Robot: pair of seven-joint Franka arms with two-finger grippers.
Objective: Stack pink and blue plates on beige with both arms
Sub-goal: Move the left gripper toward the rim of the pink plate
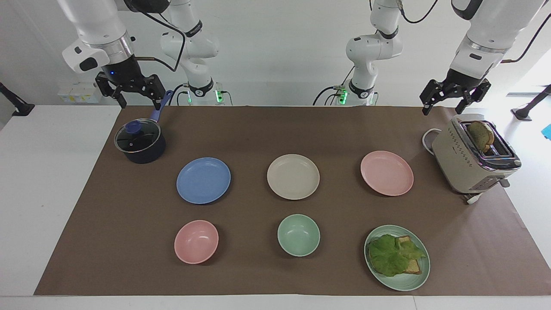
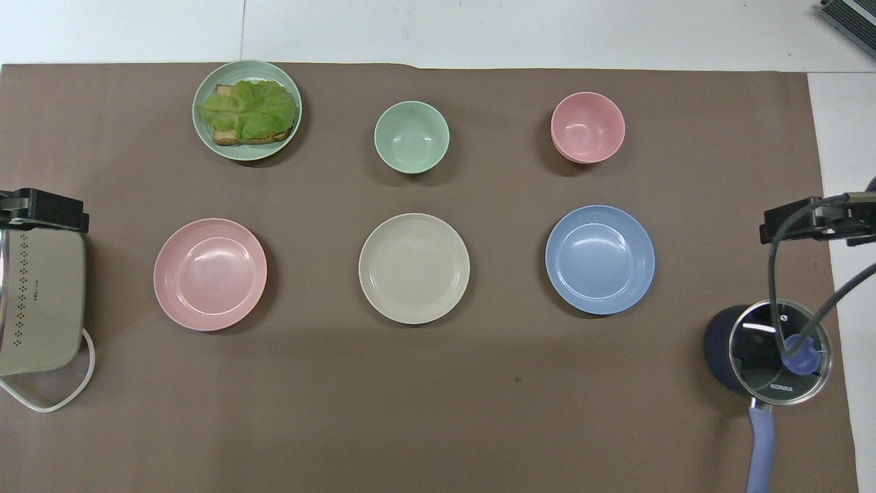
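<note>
You have three single plates in a row: blue plate [image 1: 203, 180], beige plate [image 1: 293, 176], pink plate [image 1: 386, 172]. Left gripper [image 1: 455, 97] and right gripper [image 1: 131, 91] hang wide, empty.

Beige plate [image 1: 293, 176] between blue plate [image 1: 203, 180] and pink plate [image 1: 386, 172], apart
</note>
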